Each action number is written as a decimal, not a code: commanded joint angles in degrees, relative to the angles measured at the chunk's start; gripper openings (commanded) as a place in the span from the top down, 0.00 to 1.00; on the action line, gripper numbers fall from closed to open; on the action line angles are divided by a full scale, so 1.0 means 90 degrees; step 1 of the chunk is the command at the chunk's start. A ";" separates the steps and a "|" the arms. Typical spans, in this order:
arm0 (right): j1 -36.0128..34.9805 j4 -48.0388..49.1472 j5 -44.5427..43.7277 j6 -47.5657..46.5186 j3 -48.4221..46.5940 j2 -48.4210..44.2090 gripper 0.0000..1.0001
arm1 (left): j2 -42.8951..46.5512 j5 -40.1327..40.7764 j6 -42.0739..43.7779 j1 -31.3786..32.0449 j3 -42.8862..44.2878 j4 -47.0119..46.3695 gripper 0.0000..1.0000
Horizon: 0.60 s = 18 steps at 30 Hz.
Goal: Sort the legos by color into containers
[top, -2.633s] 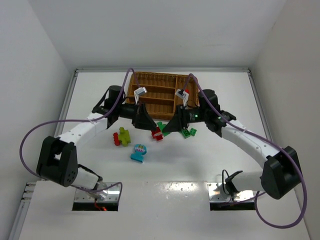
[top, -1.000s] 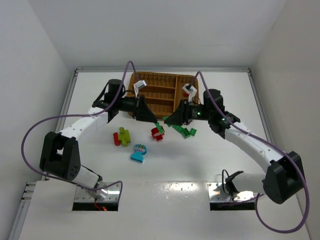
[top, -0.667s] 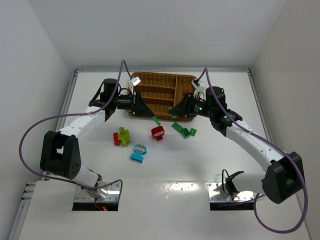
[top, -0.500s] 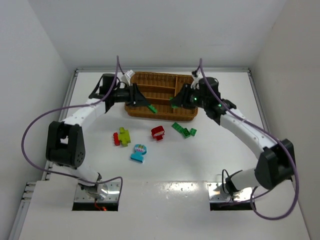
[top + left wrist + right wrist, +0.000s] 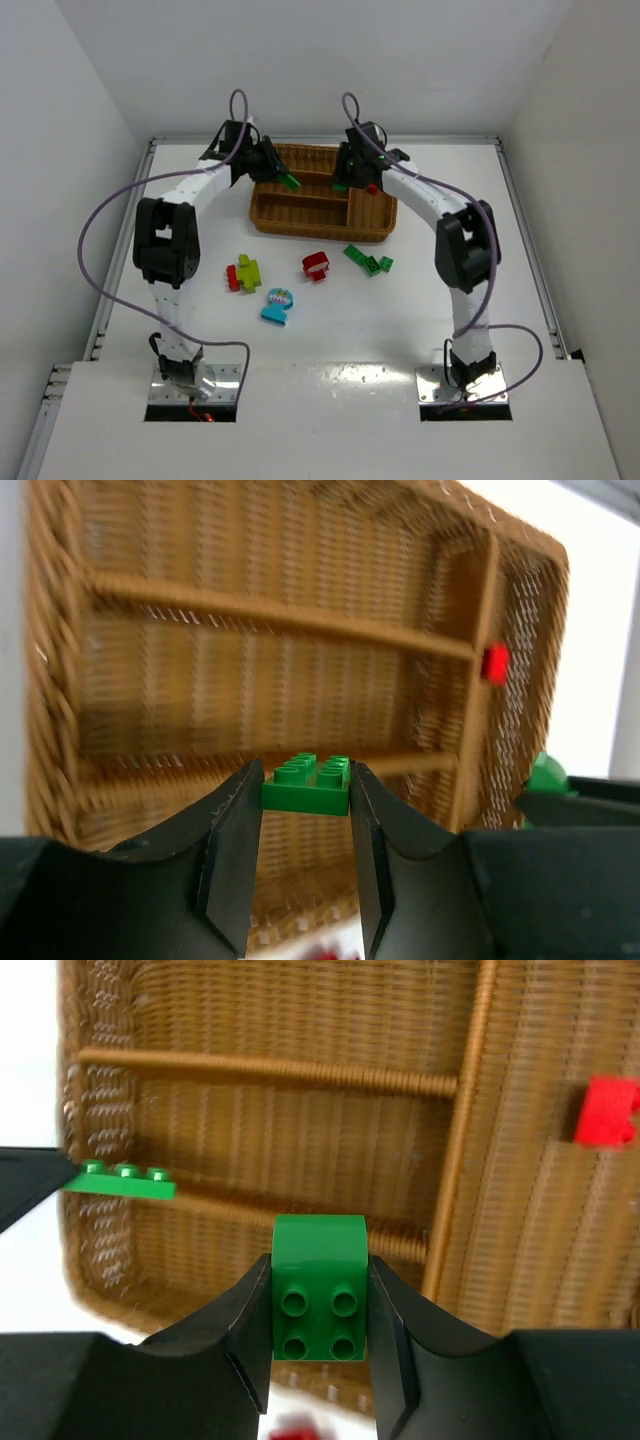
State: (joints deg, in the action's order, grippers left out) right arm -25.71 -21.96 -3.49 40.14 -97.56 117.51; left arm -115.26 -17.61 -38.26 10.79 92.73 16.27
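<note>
My left gripper (image 5: 305,780) is shut on a flat green lego (image 5: 306,785), held above the long slots of the wicker tray (image 5: 45,680). Over the same tray (image 5: 95,1260), my right gripper (image 5: 320,1282) is shut on a chunkier green lego (image 5: 320,1260). From above, both grippers meet over the far half of the tray (image 5: 320,232), left (image 5: 284,179) and right (image 5: 345,180). A red lego (image 5: 371,188) lies in the crosswise slot; it also shows in the wrist views as a red lego (image 5: 494,663) and a red lego (image 5: 607,1111).
On the table in front of the tray lie a red lego (image 5: 316,266), a green lego cluster (image 5: 368,260), a lime-yellow lego with red pieces (image 5: 243,272) and a light blue lego with a round face (image 5: 277,306). White walls enclose the table.
Both arms have swung from higher above the table, back and down over the far part of the tray, each carrying its green lego. The loose legos on the table have not moved.
</note>
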 commanded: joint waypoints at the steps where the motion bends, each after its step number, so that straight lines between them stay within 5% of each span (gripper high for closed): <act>1: -0.0043 -0.0421 -0.0384 -0.0251 -0.1052 0.0603 0.68 | -0.0365 0.0638 -0.0173 0.0022 0.0604 0.0096 1.00; 8: -0.0043 -0.0529 -0.0365 -0.0251 -0.2079 0.1716 0.57 | -0.0982 0.0814 -0.0114 0.0022 0.1220 0.0155 0.97; 10: -0.0043 -0.0529 -0.0306 -0.0329 -0.2314 0.1874 0.41 | -0.1070 0.0727 -0.0046 0.0022 0.1278 0.0233 0.76; 11: -0.0043 -0.0626 -0.0306 -0.0397 -0.2382 0.1981 0.36 | -0.1070 0.0648 -0.0046 0.0022 0.1279 0.0291 0.46; 13: -0.0043 -0.0782 -0.0306 -0.0398 -0.2626 0.1982 0.23 | -0.1070 0.0580 0.0081 0.0022 0.1279 0.0292 0.16; 18: -0.0043 -0.0842 -0.0540 -0.0456 -0.2355 0.1388 0.22 | -0.0485 0.0627 0.0324 0.0081 0.1279 0.0672 0.08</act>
State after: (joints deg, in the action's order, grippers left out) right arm -25.69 -28.97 -6.28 37.04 -117.91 135.90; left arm -125.14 -11.97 -37.54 10.94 101.95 20.18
